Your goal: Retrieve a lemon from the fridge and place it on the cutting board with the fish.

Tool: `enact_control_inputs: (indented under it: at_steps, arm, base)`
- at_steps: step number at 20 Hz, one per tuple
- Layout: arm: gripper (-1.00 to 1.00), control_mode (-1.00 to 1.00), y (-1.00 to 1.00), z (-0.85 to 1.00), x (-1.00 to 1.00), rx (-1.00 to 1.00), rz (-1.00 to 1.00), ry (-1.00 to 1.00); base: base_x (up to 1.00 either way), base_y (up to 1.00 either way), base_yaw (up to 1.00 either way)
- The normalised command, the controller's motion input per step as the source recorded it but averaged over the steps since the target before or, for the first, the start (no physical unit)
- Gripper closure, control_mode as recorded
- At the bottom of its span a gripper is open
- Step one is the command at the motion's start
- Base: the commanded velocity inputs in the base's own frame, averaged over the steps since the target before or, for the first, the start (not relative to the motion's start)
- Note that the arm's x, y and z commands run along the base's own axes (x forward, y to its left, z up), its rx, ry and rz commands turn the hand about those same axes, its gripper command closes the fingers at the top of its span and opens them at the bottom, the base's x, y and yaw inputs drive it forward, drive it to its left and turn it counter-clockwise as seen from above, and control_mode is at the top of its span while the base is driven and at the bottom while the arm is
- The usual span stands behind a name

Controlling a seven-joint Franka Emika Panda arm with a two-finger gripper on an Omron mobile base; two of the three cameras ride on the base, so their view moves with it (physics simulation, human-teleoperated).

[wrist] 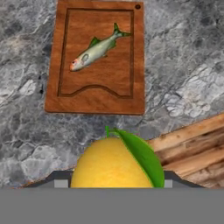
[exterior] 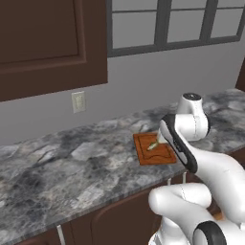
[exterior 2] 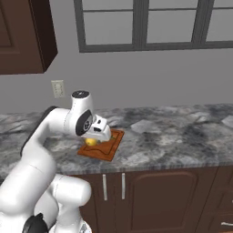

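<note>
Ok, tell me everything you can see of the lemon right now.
The lemon is a smooth, plain yellow fruit with a green leaf at its stem end. In the hand view it sits close to the camera, where the gripper's fingers would be, so it looks held, though the tips are hidden. It hangs above the stone counter, short of the cutting board with the fish. In the right base view it peeks out under the hand.

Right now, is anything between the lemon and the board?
Nothing visible. The gripper holds the lemon just short of the cutting board. Only the fish lies there, toward the far side; the near part is bare.
</note>
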Motion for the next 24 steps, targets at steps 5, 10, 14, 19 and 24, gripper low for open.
enact_control_inputs:
  at_steps: [5, 10, 14, 19, 24]
  arm:
    - [1.0, -1.0, 0.0, -0.38, 0.76, 0.0, 0.0, -0.01]
    - [1.0, -1.0, -0.12, -0.4, 0.65, 0.0, 0.01, 0.02]
    - [1.0, -1.0, -0.1, -0.46, 0.43, 0.0, 0.01, 0.02]
    - [1.0, -1.0, -0.01, -0.33, 0.25, 0.0, 0.08, 0.0]
    - [1.0, -1.0, 0.0, -0.26, 0.14, -0.02, 0.08, 0.0]
  base:
    - [0.0, 0.0, 0.0]
    - [0.0, 0.0, 0.0]
    - [0.0, 0.0, 0.0]
    - [0.0, 0.0, 0.0]
    - [0.0, 0.0, 0.0]
